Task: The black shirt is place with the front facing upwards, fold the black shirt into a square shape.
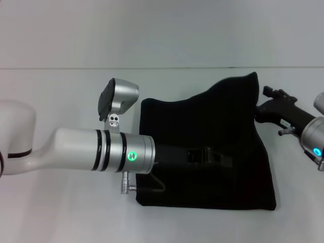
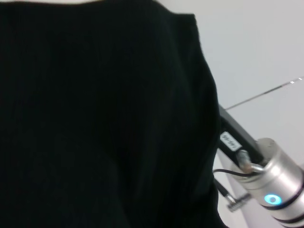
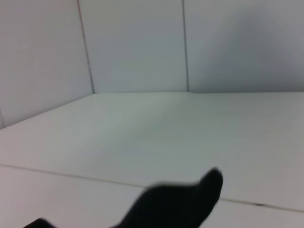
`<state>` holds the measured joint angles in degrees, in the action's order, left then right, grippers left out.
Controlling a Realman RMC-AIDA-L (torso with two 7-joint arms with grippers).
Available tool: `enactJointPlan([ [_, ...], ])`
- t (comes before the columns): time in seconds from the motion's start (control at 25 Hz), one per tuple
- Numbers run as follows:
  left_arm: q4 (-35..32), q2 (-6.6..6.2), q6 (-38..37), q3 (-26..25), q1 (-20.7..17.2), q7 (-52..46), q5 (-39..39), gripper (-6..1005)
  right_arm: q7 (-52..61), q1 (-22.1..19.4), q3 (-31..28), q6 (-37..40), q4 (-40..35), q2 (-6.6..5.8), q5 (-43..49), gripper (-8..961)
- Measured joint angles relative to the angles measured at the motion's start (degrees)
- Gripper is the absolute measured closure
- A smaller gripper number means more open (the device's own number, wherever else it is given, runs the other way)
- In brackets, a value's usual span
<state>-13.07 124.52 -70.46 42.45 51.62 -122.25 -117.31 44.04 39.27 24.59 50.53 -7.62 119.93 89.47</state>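
The black shirt lies partly folded on the white table, its plain black cloth facing up and its far right corner poking upward. My left arm reaches in from the left, and its gripper sits low over the middle of the shirt, black against black. The right gripper is at the shirt's right edge, near that far corner. In the left wrist view the shirt fills most of the picture, with the right arm's wrist beside it. A black cloth tip shows in the right wrist view.
Bare white tabletop surrounds the shirt on the left and at the back. White walls rise behind the table. The left arm's silver forearm crosses the table's left half.
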Motion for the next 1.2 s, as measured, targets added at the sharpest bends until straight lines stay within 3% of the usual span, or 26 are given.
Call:
enactJointPlan([
  [0.48, 2.33, 0.11, 0.52, 0.15, 0.98, 1.53, 0.12, 947, 0.38, -5.26, -13.90, 1.38, -3.72, -0.18, -0.16, 18],
  [0.64, 2.41, 0.12, -4.60, -0.03, 1.03, 2.24, 1.83, 946, 0.40, -7.05, -15.63, 3.74, -3.94, -0.16, -0.19, 18],
  [0.84, 1.94, -0.17, -17.94, -0.10, -0.26, 4.88, 8.46, 944, 0.41, -8.96, -16.30, 7.10, -3.59, -0.14, -0.19, 18],
  [1.04, 1.07, -0.51, -21.37, -0.10, -1.62, 5.97, 10.31, 698, 0.44, -9.77, -15.93, 7.74, -3.49, -0.13, 0.11, 19],
  [1.2, -5.63, -0.65, -23.03, 0.03, -5.69, 9.75, 10.34, 513, 3.91, -10.41, -13.92, 10.08, -4.33, -0.27, 3.23, 20],
])
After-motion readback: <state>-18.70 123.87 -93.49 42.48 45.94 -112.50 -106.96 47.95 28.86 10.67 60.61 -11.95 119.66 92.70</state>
